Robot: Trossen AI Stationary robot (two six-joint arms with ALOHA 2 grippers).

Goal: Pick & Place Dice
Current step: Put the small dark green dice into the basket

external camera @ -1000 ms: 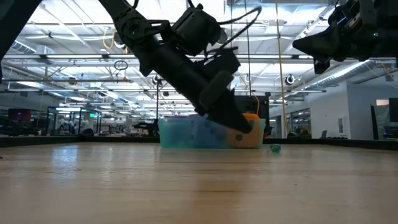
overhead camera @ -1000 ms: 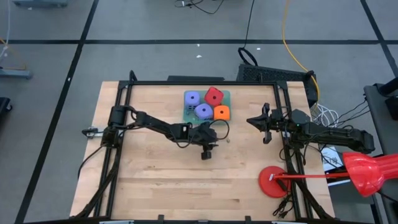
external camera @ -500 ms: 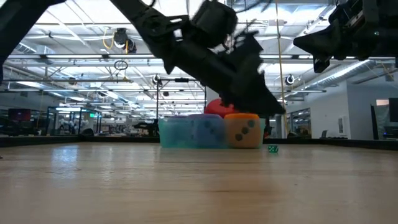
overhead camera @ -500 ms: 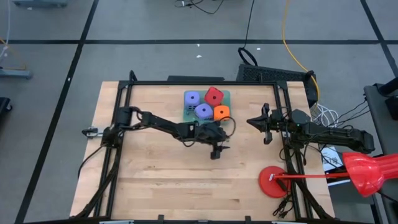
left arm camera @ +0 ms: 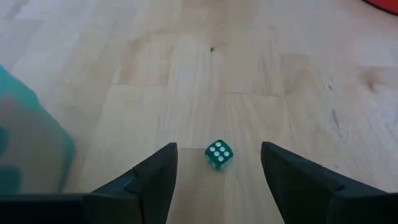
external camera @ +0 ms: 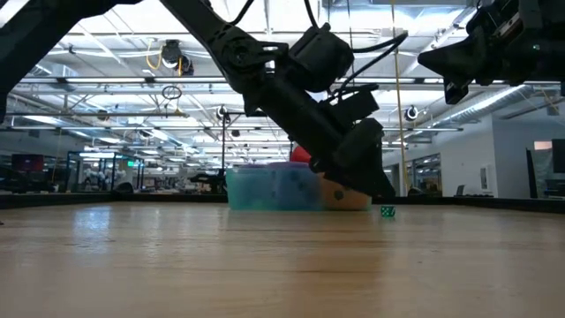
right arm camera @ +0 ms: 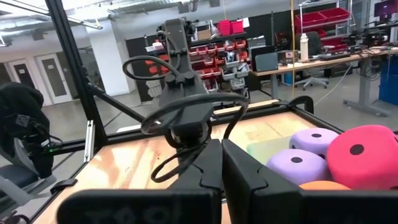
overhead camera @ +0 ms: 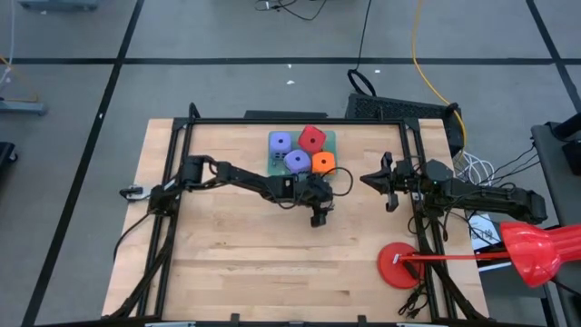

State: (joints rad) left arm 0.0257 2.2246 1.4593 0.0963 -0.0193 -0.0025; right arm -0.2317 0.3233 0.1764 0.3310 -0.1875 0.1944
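Observation:
Four big soft dice sit on a teal tray at the table's far middle: red, orange and two purple. A tiny green die, six pips up, lies on the bare wood to the right of the tray. My left gripper is open and slants down, with the tiny die just past its fingertips, between the two and untouched. My right gripper hangs shut above the table's right side, holding nothing.
A red round disc with a red handle lies at the near right corner. Black frame rails run along the table's left and right sides. Bare wood lies in front of the tray and the left gripper.
My left gripper has moved toward the table's right edge, from in front of the tray to just left of the tiny green die. The big dice and the tiny die have stayed where they were.

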